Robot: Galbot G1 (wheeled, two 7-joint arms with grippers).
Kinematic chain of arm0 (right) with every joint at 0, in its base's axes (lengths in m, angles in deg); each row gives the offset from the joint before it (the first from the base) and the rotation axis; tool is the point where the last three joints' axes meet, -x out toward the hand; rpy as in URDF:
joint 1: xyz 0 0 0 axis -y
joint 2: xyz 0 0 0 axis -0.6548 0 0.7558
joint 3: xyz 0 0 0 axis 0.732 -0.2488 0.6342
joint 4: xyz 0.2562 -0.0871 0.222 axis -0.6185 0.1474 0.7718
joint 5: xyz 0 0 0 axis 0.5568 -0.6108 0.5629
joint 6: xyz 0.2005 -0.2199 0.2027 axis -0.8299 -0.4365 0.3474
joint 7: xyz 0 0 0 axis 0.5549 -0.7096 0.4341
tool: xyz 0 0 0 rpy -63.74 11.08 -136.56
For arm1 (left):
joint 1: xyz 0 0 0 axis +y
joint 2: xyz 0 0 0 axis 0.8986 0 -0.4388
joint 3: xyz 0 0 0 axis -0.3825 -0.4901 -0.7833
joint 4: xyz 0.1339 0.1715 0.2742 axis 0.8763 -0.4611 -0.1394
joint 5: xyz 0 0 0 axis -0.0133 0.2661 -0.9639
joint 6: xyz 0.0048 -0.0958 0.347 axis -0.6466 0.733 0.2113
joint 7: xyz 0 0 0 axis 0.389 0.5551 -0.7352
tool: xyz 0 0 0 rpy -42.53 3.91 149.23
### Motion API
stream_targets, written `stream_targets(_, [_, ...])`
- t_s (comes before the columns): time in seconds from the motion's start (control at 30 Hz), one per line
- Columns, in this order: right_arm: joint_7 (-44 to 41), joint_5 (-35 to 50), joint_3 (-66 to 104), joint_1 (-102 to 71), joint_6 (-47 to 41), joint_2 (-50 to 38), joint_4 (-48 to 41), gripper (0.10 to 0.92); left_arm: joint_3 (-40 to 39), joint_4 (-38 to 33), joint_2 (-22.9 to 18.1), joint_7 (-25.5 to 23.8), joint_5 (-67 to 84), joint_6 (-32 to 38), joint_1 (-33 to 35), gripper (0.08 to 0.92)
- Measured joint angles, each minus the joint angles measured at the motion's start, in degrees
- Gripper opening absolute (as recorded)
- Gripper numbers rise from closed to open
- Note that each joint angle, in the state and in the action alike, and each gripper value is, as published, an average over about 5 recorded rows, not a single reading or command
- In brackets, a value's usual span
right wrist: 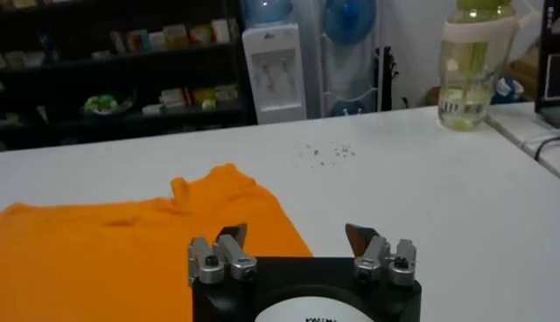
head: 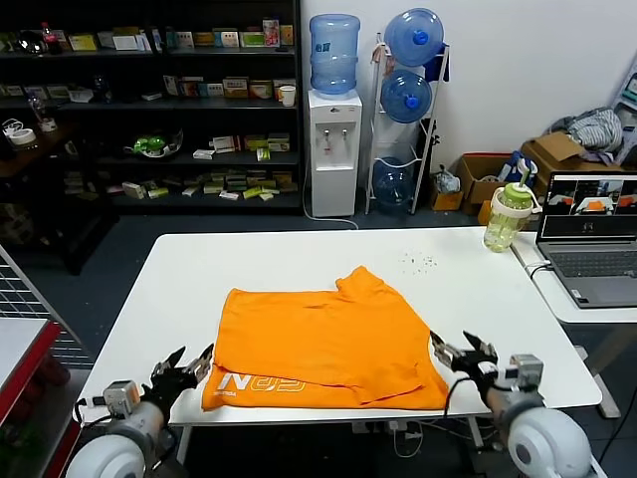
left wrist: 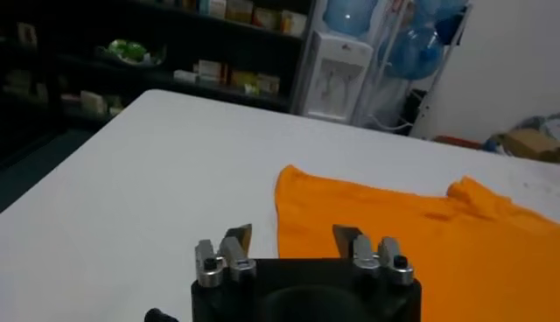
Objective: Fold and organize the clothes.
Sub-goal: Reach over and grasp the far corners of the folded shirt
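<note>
At the near left corner of the white table (head: 149,289) your left gripper (head: 195,364) moves low with its jaws apart, holding nothing, just beside the hem of the orange T-shirt (head: 328,344). You have one fold in: the shirt lies doubled at the table's middle front, white lettering (head: 261,383) peeking from the lower layer. Sleeves and a tidier final fold still look undone. Your right gripper (head: 456,351) is moving quickly beside the shirt's right edge, jaws apart and empty.
</note>
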Motion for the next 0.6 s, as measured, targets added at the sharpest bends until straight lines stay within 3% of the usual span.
stream_targets(0.17, [0.5,-0.2,-7.4,13.0,0.8,2.6,-9.5,0.822,-4.2,6.2,-0.6,-1.2,0.8,0.1,-9.8,0.810])
stream_targets(0.6, [-2.5,-3.5,-20.4,37.3,1.4,12.2,-37.8,0.823,-17.1,28.4,-5.1,-6.2,1.6,0.6,-32.7,0.823])
